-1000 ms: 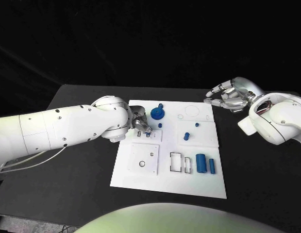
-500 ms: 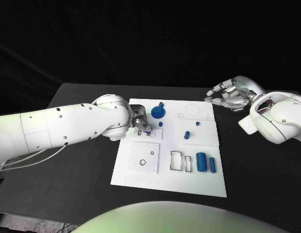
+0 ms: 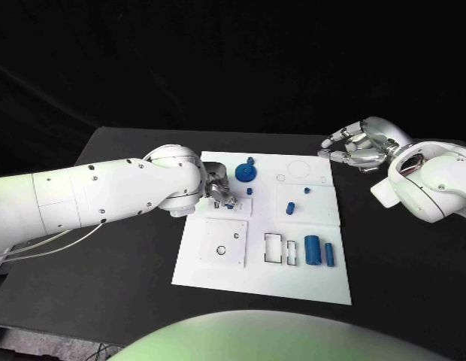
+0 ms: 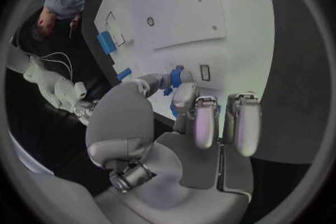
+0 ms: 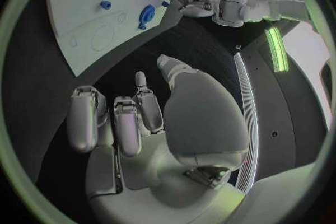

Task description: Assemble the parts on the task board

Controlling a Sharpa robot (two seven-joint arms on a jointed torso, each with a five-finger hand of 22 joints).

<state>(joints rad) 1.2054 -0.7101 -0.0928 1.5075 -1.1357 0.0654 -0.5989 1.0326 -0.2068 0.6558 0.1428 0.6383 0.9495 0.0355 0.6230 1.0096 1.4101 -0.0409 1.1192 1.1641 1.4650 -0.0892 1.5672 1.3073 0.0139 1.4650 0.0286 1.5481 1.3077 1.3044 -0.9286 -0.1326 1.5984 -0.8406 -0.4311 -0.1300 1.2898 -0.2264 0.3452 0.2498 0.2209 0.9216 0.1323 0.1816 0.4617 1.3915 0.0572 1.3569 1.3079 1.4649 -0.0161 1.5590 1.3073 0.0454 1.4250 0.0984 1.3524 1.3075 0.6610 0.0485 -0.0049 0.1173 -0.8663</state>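
Bare task board [image 3: 257, 282] lies open below the blue cylinders [image 3: 318, 252].

No readable text, labels, brand names, numbers or signs appear on anything in these views.

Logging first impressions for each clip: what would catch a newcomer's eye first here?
The white task board in the middle of the black table, dotted with small blue parts. Next, the left hand at the board's left edge, pinching a small blue part. The right hand hangs beyond the board's far right corner, holding nothing.
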